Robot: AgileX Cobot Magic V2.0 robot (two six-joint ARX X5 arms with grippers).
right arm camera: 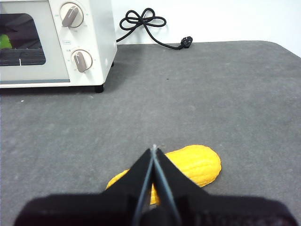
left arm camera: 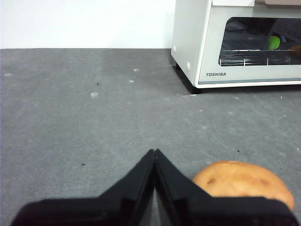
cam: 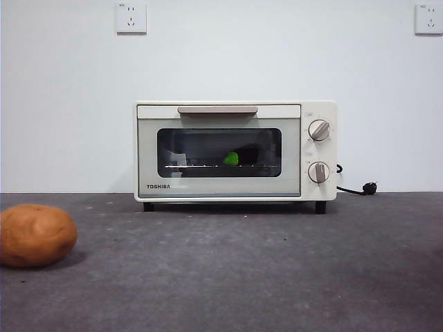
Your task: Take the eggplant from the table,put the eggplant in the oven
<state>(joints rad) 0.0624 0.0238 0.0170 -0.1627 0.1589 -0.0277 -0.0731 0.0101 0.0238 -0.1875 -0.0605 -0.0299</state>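
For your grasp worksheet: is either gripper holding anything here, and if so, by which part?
Nothing is held. The left gripper and right gripper are both shut on nothing above the table; the eggplant lies inside the closed oven.

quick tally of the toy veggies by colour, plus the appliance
purple with green cap: 1, the eggplant inside the closed oven
orange-brown: 1, the potato on the table
yellow: 1, the corn near the right pincer
cream-white appliance: 1, the oven
total: 4
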